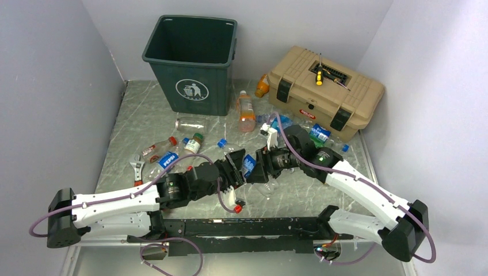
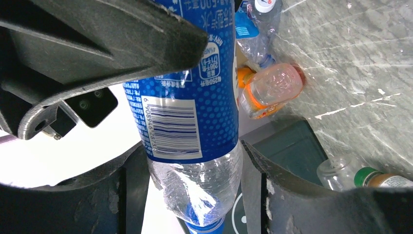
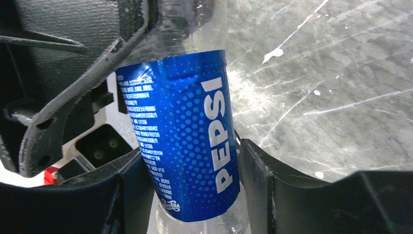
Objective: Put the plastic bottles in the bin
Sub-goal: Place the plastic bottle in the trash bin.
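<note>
A clear Pepsi-labelled bottle [image 1: 248, 165] hangs above the middle of the table between both arms. My left gripper [image 1: 237, 168] is shut on its clear lower part near the blue cap [image 2: 192, 185]. My right gripper [image 1: 260, 163] presses both fingers against the blue label [image 3: 190, 185]. The dark green bin [image 1: 193, 63] stands at the back left. Other plastic bottles lie around it: an orange one [image 1: 246, 112], a clear one [image 1: 190, 123], a green-capped one [image 1: 194, 142], a red-capped one [image 1: 158, 148] and several more.
A tan toolbox [image 1: 325, 92] with a yellow-handled screwdriver [image 1: 319, 77] on its lid stands at the back right. A wrench [image 1: 137, 169] lies at the left. Caps, blue [image 1: 221, 142] and red [image 1: 238, 204], are on bottles on the table.
</note>
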Available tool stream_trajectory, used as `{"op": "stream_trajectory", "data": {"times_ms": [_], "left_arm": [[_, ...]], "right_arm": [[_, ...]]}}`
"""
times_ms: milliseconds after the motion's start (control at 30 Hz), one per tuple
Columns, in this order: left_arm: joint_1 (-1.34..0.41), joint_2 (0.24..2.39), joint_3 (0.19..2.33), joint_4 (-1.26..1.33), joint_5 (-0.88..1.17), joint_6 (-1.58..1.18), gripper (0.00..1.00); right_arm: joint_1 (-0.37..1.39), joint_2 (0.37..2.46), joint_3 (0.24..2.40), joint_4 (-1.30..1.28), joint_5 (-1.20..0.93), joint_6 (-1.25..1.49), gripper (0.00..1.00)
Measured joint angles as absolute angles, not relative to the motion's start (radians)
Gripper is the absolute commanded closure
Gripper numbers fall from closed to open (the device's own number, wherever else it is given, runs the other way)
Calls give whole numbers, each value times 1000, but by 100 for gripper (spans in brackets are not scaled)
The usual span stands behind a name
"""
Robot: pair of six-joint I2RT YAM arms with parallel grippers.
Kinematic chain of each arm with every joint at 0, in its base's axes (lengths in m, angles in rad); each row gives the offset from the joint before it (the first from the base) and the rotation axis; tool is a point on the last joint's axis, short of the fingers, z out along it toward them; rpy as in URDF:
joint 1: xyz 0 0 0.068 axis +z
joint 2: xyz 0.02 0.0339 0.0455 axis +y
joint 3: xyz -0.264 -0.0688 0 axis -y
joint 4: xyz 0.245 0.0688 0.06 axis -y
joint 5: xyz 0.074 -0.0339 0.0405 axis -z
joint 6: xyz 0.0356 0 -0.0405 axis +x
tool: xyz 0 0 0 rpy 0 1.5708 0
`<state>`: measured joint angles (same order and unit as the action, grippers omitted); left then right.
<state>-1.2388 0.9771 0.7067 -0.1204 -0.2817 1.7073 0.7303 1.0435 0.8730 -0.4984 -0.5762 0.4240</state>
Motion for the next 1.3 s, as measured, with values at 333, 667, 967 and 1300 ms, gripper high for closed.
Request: {"op": "stream_trajectory", "data": {"times_ms": [333,667,967,1300], "left_arm": [[-1240,962,707,-26,-269,1607,0],[-1207,1000,952,-117,-395,855,0],[-767,1026,1126,-93,83,-120,2],[-645,1283,1149,214,533,-689,2]], "right_arm": [[734,887,851,-469,-463,423,52],[730,434,624,-230,-85,439,51],[730,440,462,-64,-49,464,52],[735,506,446,88,-115,490,52]]}}
